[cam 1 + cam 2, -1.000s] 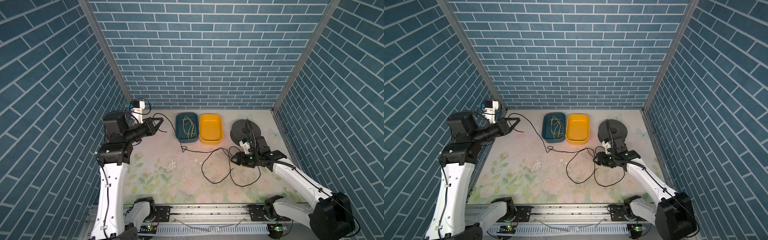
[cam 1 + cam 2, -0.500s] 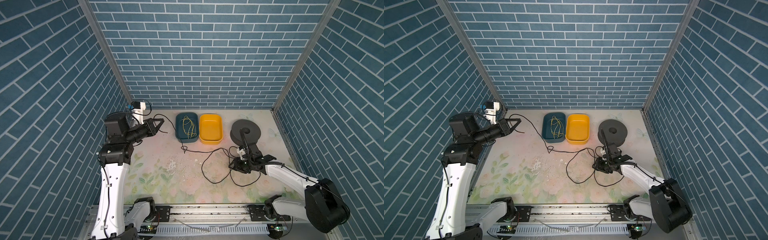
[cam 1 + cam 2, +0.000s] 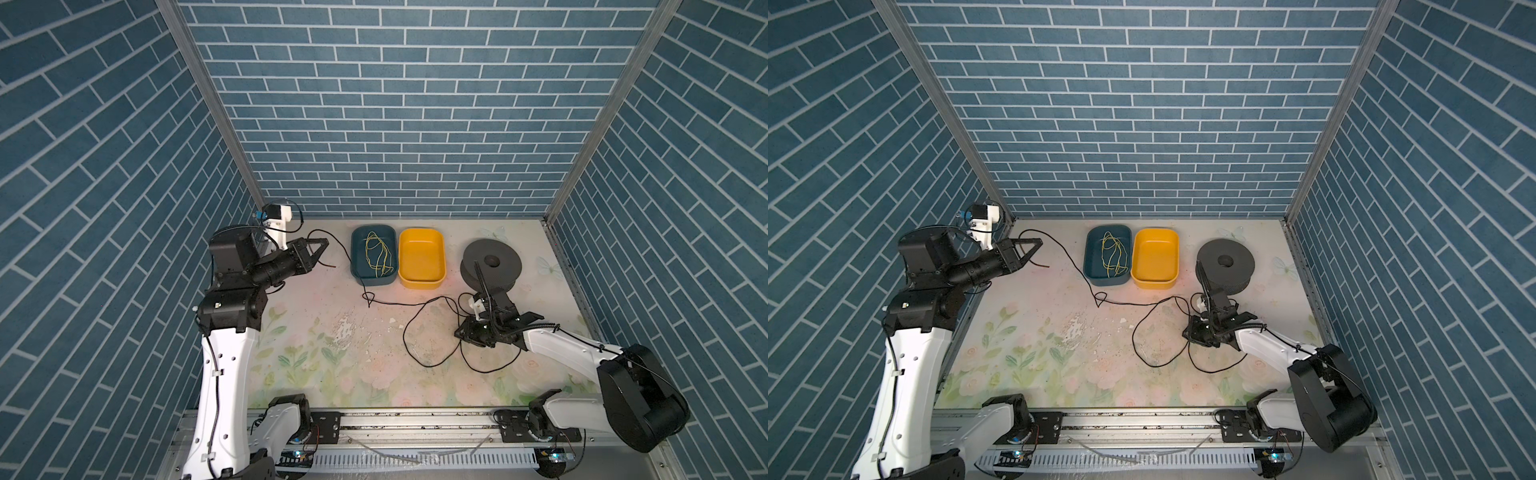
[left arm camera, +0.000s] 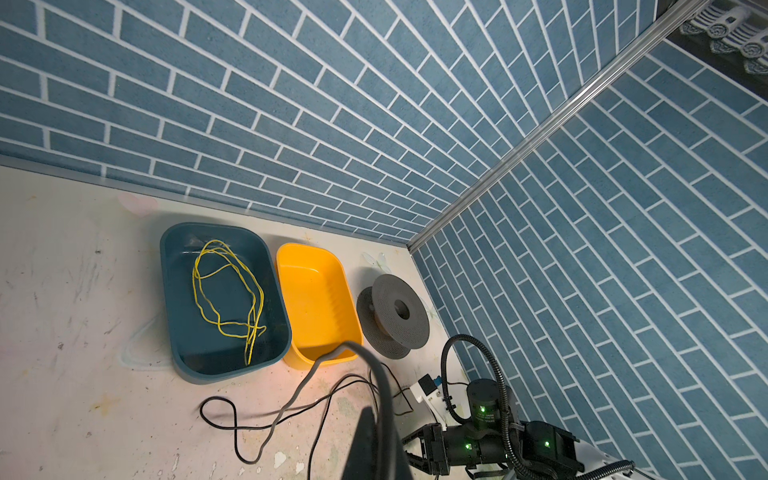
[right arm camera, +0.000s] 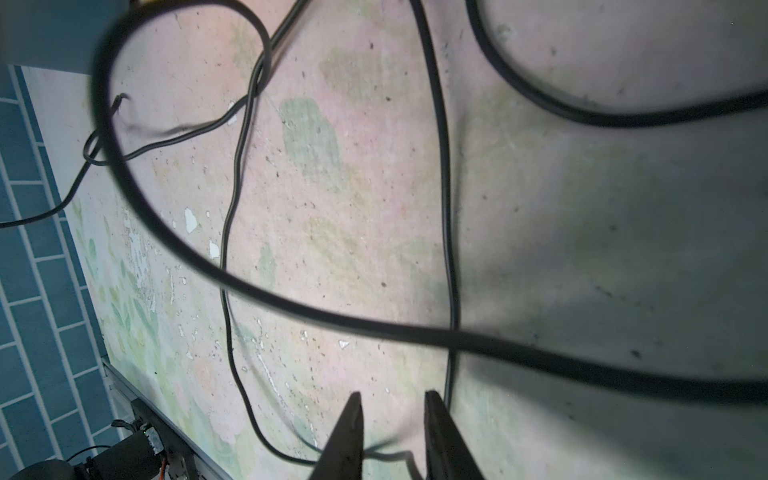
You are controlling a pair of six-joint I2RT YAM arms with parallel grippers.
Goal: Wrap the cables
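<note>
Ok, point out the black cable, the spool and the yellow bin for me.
black cable (image 5: 374, 328): right wrist view, on the thick near strand.
spool (image 3: 509, 266): in a top view, on its upper disc, beside the hub.
yellow bin (image 3: 420, 257): in a top view, on its bare floor.

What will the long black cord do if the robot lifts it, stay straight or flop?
Probably flop: the black cord lies in loose curls on the table. It looks very thin, so it is likely light too.
</note>
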